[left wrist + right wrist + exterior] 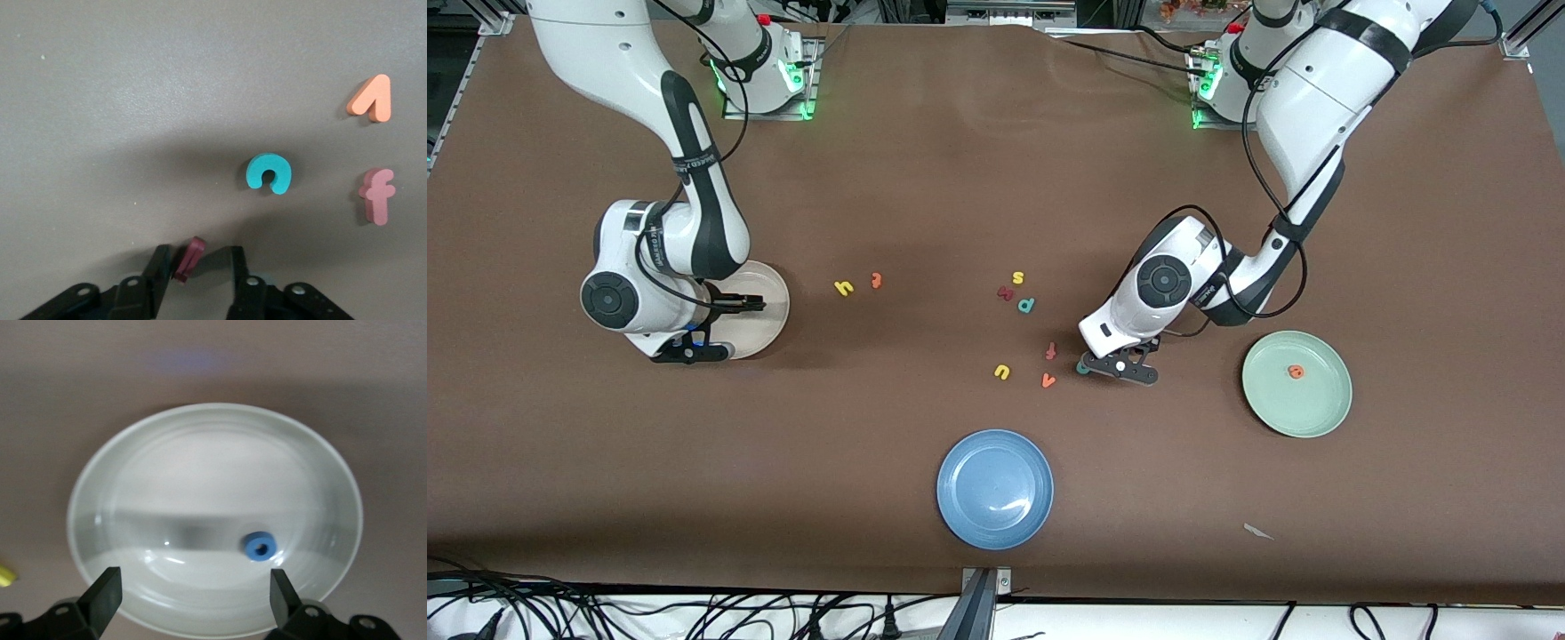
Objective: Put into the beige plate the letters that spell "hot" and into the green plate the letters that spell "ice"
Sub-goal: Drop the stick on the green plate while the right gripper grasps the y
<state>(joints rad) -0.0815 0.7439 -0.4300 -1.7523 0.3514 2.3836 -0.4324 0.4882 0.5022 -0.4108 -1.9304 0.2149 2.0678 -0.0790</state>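
My left gripper (198,261) is low over the table with its jaws open around the dark red i (190,257), which leans tilted against one finger and stands apart from the other. The teal c (269,173) lies just ahead of it on the table (1082,366). The green plate (1307,409) holds the orange e (1296,372). My right gripper (193,583) hangs open and empty over the beige plate (200,447), where the blue o (259,546) lies. The yellow h (843,287) and orange t (876,281) lie on the table between the two arms.
A reddish f (377,195) and an orange v (371,100) lie beside the teal c. A yellow u (1002,372), yellow s (1017,277), teal p (1026,305) and another dark red letter (1005,292) are scattered mid-table. A blue plate (994,487) sits nearest the front camera.
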